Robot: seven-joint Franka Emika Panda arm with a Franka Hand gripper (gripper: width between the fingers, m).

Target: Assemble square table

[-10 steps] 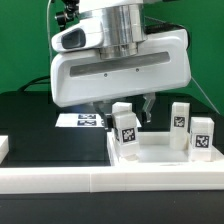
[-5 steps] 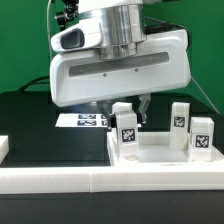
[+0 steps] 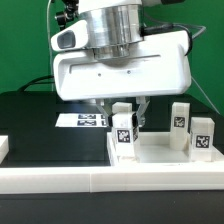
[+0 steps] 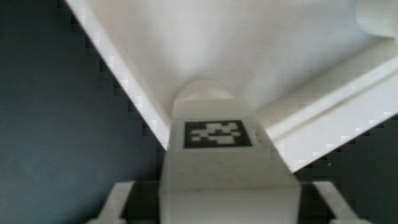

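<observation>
The square table's white slab (image 3: 160, 157) lies on the exterior view's right, with white tagged legs standing on it. Two legs (image 3: 180, 116) (image 3: 201, 137) stand on the right. A third leg (image 3: 125, 135) stands at rear left. Just in front of it, a fourth leg (image 3: 121, 108) stands between my gripper's (image 3: 122, 112) dark fingers. In the wrist view that leg (image 4: 217, 150) shows its tag and fills the space between the fingers (image 4: 121, 205), with the slab's raised rim (image 4: 338, 100) beyond. My gripper (image 4: 217, 206) is shut on this leg.
The marker board (image 3: 80, 121) lies flat on the black table behind the slab's left edge. A long low white border wall (image 3: 100, 185) runs along the front. A small white block (image 3: 3, 147) sits at the far left. Green backdrop behind.
The fingers have closed in on the front left leg. The gripper body has turned.
</observation>
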